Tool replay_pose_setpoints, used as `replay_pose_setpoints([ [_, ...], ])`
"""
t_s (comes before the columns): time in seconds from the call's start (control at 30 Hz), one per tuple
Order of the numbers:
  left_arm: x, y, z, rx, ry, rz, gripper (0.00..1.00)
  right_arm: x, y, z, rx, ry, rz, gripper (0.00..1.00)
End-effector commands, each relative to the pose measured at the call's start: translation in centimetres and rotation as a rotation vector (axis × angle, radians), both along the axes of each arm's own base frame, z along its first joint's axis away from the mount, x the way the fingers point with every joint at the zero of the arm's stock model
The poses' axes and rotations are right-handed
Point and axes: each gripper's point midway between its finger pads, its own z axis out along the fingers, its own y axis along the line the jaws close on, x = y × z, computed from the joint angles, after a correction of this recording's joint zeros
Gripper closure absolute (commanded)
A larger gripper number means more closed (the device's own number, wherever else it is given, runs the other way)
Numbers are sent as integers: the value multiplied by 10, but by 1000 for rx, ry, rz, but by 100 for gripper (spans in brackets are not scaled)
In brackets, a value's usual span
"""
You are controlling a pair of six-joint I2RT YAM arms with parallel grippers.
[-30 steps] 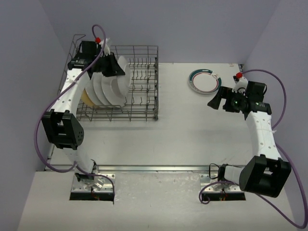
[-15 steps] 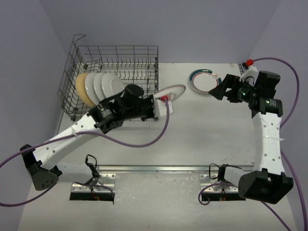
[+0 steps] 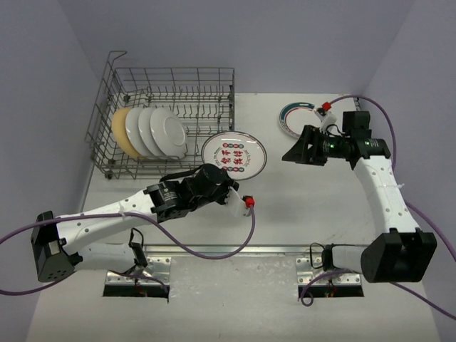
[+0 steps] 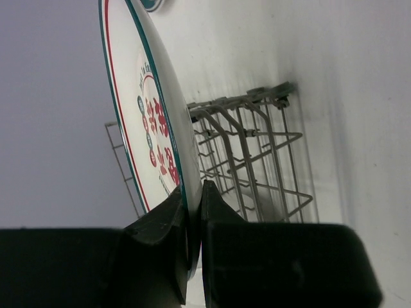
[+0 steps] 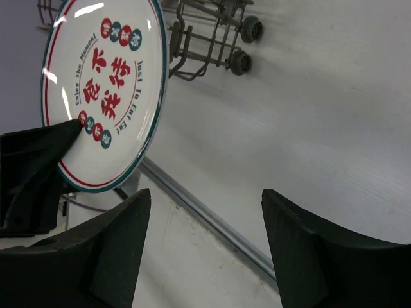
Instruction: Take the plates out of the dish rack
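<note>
My left gripper point(image 3: 231, 174) is shut on the near rim of a plate point(image 3: 234, 153) with a teal rim and red and teal characters, held face up just off the dish rack's point(image 3: 214, 78) front right corner. The left wrist view shows that plate point(image 4: 138, 96) edge on, pinched between the fingers of the left gripper point(image 4: 192, 192). My right gripper point(image 3: 292, 146) is open, a short way right of the plate and pointing at it. In the right wrist view the plate point(image 5: 103, 83) lies beyond the right gripper point(image 5: 205, 196). Several white plates point(image 3: 160, 132) and a beige plate point(image 3: 119, 132) stand in the rack.
A teal-rimmed plate point(image 3: 292, 117) lies flat on the table at the back right, partly hidden by my right arm. The rack's raised wire handle point(image 3: 114, 57) sticks up at its back left corner. A metal rail point(image 3: 228, 249) runs along the table's near edge.
The left arm has lifted a plate out of the rack, swung it right and forward, and turned it face up. The right gripper has moved left toward it, its jaws narrowing.
</note>
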Motion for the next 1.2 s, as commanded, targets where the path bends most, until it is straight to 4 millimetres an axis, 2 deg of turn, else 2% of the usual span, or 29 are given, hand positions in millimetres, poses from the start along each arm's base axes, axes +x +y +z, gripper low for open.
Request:
replay_pose_setpoints([
  [0.0,8,-14,52,-120,-189,-24,100,3,14,-4,6,34,52,32],
  [0.27,8,-23,47,-89,-241,-65,100,6,46,-12,-22,63,157,38],
  [0.6,6,-25,32,-49,-243,-91,100,7,60,4,78,57,198,41],
  [1.0,6,-18,25,-42,-219,-59,100,-33,77,27,271,63,343,43],
  [1.17,5,-19,25,-49,-213,-61,100,-28,78,23,279,97,312,42],
])
